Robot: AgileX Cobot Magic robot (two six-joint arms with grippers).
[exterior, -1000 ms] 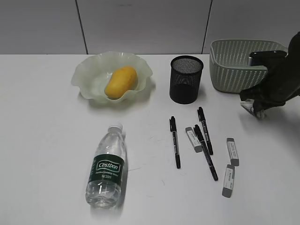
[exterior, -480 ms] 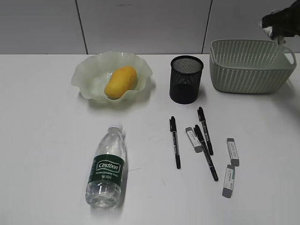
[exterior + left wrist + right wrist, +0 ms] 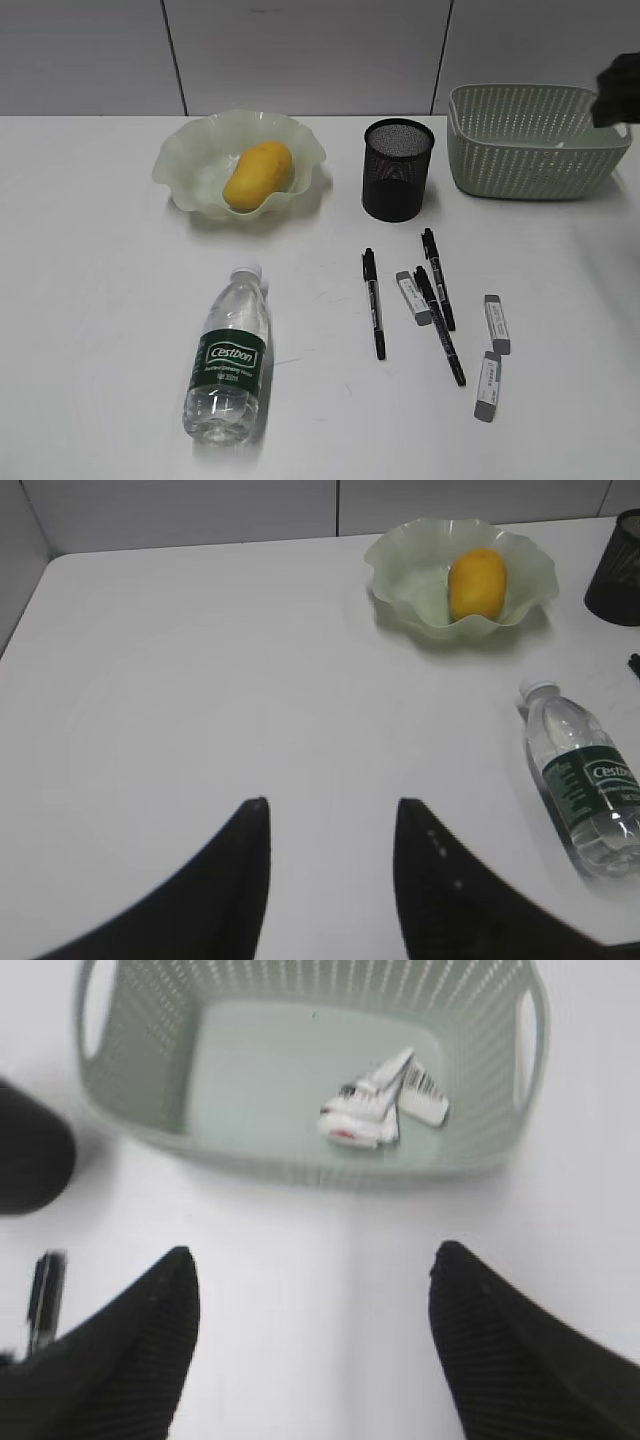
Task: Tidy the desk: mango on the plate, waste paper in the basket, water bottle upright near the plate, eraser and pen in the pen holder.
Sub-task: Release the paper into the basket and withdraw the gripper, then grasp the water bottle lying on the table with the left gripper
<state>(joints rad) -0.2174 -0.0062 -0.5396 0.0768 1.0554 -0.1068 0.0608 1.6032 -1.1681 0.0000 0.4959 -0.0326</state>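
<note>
— Looking at the water bottle (image 3: 230, 355), lower left of the exterior frame: how will it handle?

— It lies on its side on the desk (image 3: 100, 300). Clear, thin, smooth plastic, round, so it likely rolls and slips; I'd take it across the labelled middle.

— And the rest?

— Mango (image 3: 257, 175) sits in the ruffled translucent plate (image 3: 180, 155), upper left. Crumpled waste paper (image 3: 380, 1110) lies inside the woven basket (image 3: 290, 1160). Slim pens and blocky erasers lie below the mesh pen holder (image 3: 397, 168).

— Grippers?

— Left gripper (image 3: 330, 825) spread, empty. Right gripper (image 3: 315, 1290) wide apart, empty, near the basket.
</note>
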